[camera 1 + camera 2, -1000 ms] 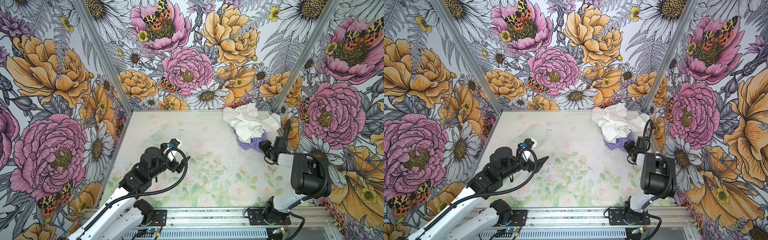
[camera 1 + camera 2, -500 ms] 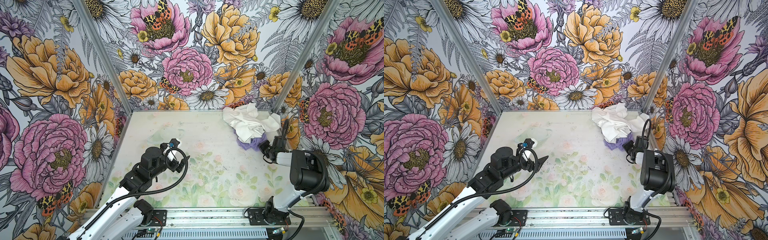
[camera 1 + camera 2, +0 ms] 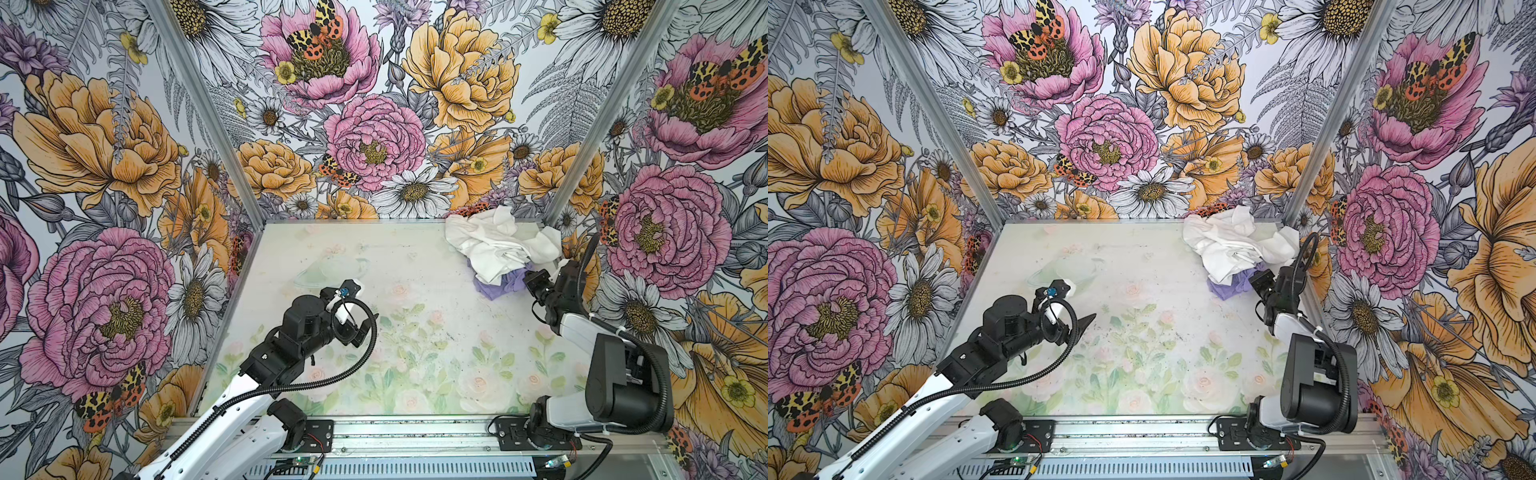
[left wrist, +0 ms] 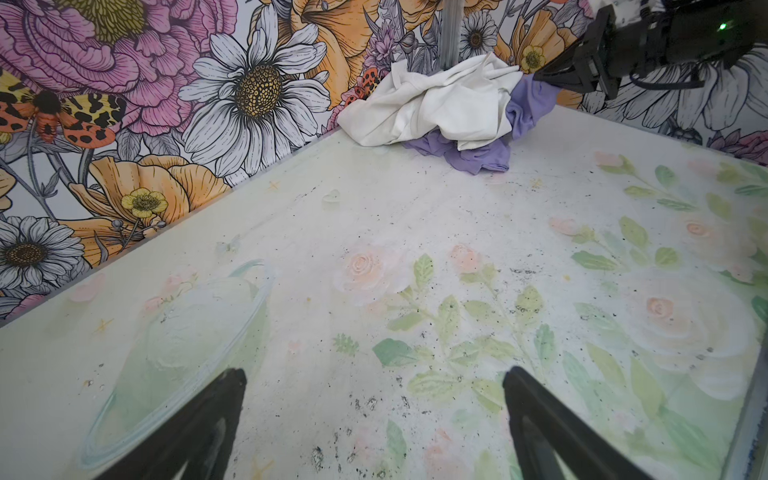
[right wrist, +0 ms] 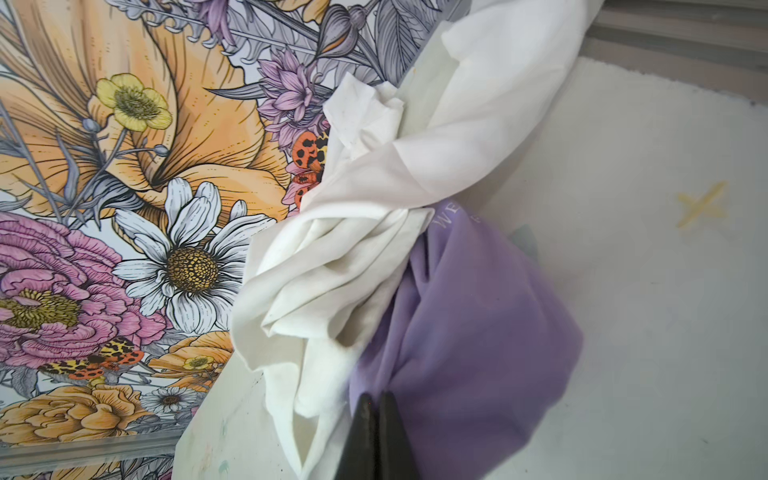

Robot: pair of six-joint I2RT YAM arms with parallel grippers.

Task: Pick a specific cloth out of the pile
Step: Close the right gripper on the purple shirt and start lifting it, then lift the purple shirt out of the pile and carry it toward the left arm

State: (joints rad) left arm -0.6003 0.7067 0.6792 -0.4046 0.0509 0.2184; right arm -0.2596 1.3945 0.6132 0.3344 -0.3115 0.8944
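Note:
The lavender-purple cloth (image 3: 498,286) (image 3: 1228,287) lies at the back right of the table, tucked under the near edge of the pile (image 3: 494,245) (image 3: 1229,245) of white cloths. My right gripper (image 3: 525,277) (image 3: 1252,280) is at the cloth's right side. In the right wrist view its fingers (image 5: 377,397) are shut together, pinching a fold of the purple cloth (image 5: 478,311) beside the white pile (image 5: 353,257). My left gripper (image 3: 365,328) (image 3: 1088,322) hovers left of centre, open and holding nothing (image 4: 374,374). Its camera shows the cloth (image 4: 528,104) under the pile (image 4: 436,108).
Flowered walls close the table (image 3: 415,332) in on three sides, and the pile sits in the back right corner against them. A metal rail (image 3: 415,432) with both arm bases runs along the front edge.
My right gripper has closed its jaws on the purple cloth and shifted slightly. The left arm has not moved.

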